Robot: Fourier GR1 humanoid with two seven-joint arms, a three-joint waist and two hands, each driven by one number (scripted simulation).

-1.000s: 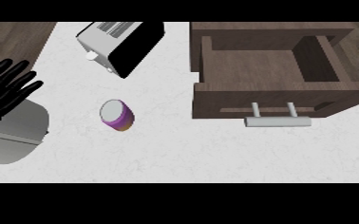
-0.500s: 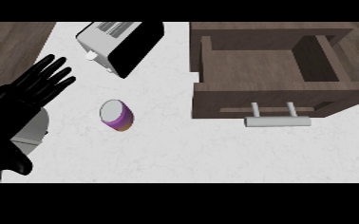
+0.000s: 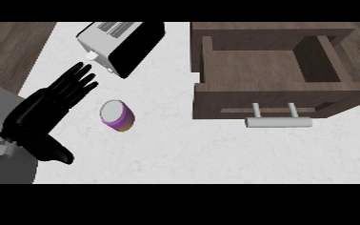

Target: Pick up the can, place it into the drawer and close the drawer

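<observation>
My left robot hand is at the left side of the head view, coming in from the lower left on its grey forearm. Its fingers are straight and spread, aimed up and to the right toward the toaster, and the thumb sticks out separately toward the bottom. It holds nothing. I can't see my right robot hand anywhere in this view.

Just to the right of the palm stands the can, on the white worktop. I see a pale round top and a purple side with a bit of orange low down. The can is near the hand, with a narrow strip of worktop between them, so they are apart, not touching.

Above the fingers, farther back, is the toaster, lying at an angle, silver with slots on top and a black side facing the can. The fingertips come close to its lower left corner, but I can't tell whether they touch it.

Well off to the right is the drawer, dark brown wood, pulled open, with its inside showing. Its front panel faces me and carries a pale bar handle on two posts. The can is well apart from the drawer, with bare worktop between.
</observation>
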